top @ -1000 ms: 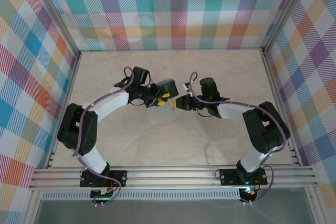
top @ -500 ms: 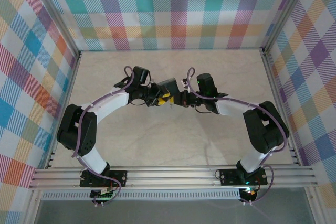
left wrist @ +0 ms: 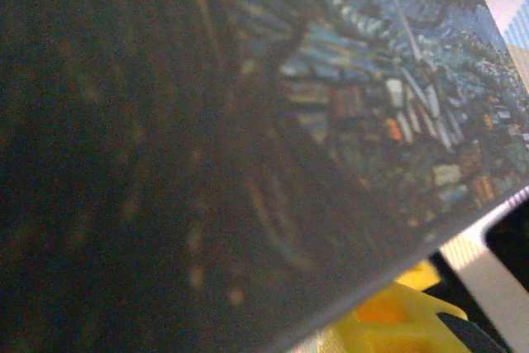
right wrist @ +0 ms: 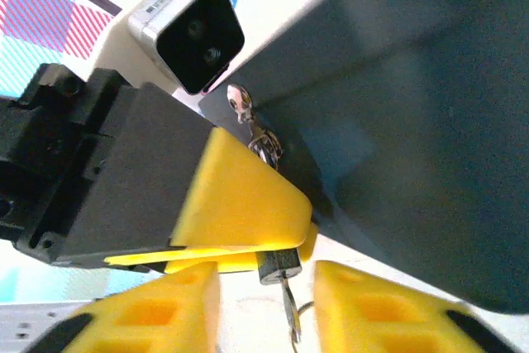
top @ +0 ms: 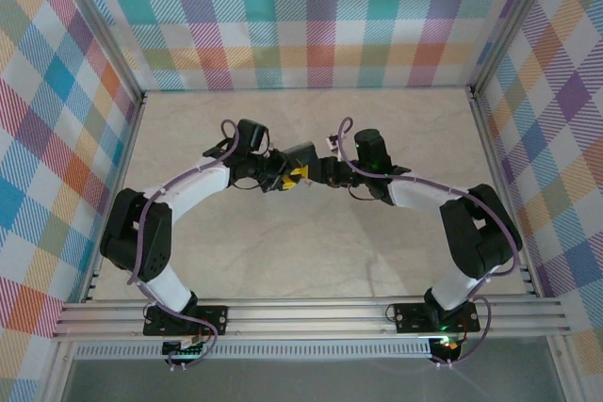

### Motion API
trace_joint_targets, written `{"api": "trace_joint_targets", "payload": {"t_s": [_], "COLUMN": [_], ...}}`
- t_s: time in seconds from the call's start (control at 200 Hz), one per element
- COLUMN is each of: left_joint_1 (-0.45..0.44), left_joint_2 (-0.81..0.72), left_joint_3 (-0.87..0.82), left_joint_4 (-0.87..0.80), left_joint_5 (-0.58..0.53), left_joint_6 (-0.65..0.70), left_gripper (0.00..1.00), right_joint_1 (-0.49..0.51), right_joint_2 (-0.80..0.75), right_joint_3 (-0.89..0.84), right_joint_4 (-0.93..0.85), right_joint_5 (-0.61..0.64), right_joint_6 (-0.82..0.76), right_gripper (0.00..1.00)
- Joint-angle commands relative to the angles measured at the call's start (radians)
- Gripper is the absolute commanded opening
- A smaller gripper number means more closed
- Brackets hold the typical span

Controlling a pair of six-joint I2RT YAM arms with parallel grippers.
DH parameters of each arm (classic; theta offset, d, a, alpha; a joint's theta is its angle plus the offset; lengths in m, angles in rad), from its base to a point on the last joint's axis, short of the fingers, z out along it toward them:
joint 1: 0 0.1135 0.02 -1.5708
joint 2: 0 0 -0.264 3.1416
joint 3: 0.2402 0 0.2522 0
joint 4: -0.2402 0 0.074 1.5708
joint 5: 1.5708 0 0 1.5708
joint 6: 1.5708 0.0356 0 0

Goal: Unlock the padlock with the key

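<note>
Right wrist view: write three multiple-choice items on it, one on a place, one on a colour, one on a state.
1. Where is the thin silvery metal key?
A. between the right gripper's fingers
B. on a camera housing
C. flat on the table

2. What colour are that gripper's fingers?
A. red
B. yellow
C. green

3. How do its jaws stand?
A. shut tight together
B. open, apart
C. clamped on a cloth

Answers: 1 A, the key sits in the gap, just under the small dark padlock. 2 B, both fingers are yellow. 3 B, a gap shows on either side of the key.
</note>
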Motion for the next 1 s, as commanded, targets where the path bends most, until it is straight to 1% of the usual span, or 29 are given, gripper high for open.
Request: {"api": "trace_joint_targets", "payload": {"t_s": [0.0,0.05,0.11,0.185,0.19,0.21,0.235,0.275,0.31,0.32,0.33,0.38,0.495,0.58,0.655,0.68,0.69,0.72,0.745,0.835,0.995], "left_joint_1": [0.027,0.031,0.033,0.034,0.033,0.034,0.034,0.034,0.035,0.034,0.034,0.033,0.033,0.033,0.033,0.033,0.033,0.033,0.033,0.033,0.033], "left_joint_2": [-0.059,-0.061,-0.057,-0.045,-0.044,-0.043,-0.039,-0.038,-0.037,-0.037,-0.037,-0.041,-0.051,-0.057,-0.06,-0.061,-0.061,-0.061,-0.061,-0.059,-0.053], "left_joint_3": [0.001,0.001,0.008,0.021,0.022,0.025,0.028,0.031,0.036,0.036,0.037,0.041,0.047,0.046,0.043,0.043,0.042,0.041,0.039,0.039,0.047], "left_joint_4": [-0.083,-0.092,-0.099,-0.111,-0.111,-0.114,-0.118,-0.125,-0.133,-0.134,-0.135,-0.147,-0.167,-0.168,-0.165,-0.163,-0.162,-0.162,-0.161,-0.153,-0.144], "left_joint_5": [-0.039,-0.055,-0.059,-0.052,-0.052,-0.052,-0.052,-0.05,-0.049,-0.049,-0.049,-0.049,-0.056,-0.054,-0.051,-0.05,-0.05,-0.046,-0.046,-0.04,-0.032], "left_joint_6": [0.024,0.023,0.017,0.012,0.011,0.009,0.006,0.002,-0.002,-0.002,-0.002,-0.004,-0.002,-0.001,-0.002,-0.002,-0.003,-0.004,-0.003,-0.004,-0.01], "left_gripper": [0.02,0.02,0.02,0.02,0.02,0.02,0.02,0.02,0.02,0.02,0.02,0.02,0.02,0.02,0.02,0.02,0.02,0.02,0.02,0.02,0.02], "right_joint_1": [-0.019,-0.03,-0.031,-0.011,-0.004,0.01,0.04,0.096,0.134,0.138,0.151,0.184,0.251,0.28,0.293,0.296,0.3,0.301,0.305,0.311,0.321], "right_joint_2": [-0.096,-0.127,-0.159,-0.196,-0.201,-0.208,-0.221,-0.24,-0.249,-0.25,-0.253,-0.254,-0.23,-0.189,-0.155,-0.144,-0.138,-0.129,-0.115,-0.093,-0.068], "right_joint_3": [-0.012,-0.018,-0.023,-0.029,-0.031,-0.033,-0.045,-0.088,-0.124,-0.13,-0.144,-0.186,-0.246,-0.247,-0.252,-0.261,-0.266,-0.274,-0.276,-0.275,-0.255], "right_joint_4": [-0.136,-0.216,-0.269,-0.318,-0.324,-0.33,-0.326,-0.265,-0.199,-0.188,-0.157,-0.056,0.141,0.215,0.272,0.304,0.317,0.361,0.4,0.43,0.405], "right_joint_5": [0.055,0.089,0.12,0.174,0.19,0.227,0.304,0.432,0.498,0.506,0.526,0.575,0.67,0.716,0.711,0.711,0.698,0.693,0.716,0.723,0.709], "right_joint_6": [-0.151,-0.22,-0.314,-0.471,-0.494,-0.529,-0.595,-0.701,-0.767,-0.771,-0.819,-0.886,-1.053,-1.144,-1.212,-1.239,-1.258,-1.281,-1.291,-1.309,-1.34], "right_gripper": [0.42,0.45,0.46,0.39,0.37,0.35,0.33,0.33,0.33,0.33,0.34,0.38,0.41,0.4,0.4,0.38,0.34,0.33,0.33,0.35,0.36]}}
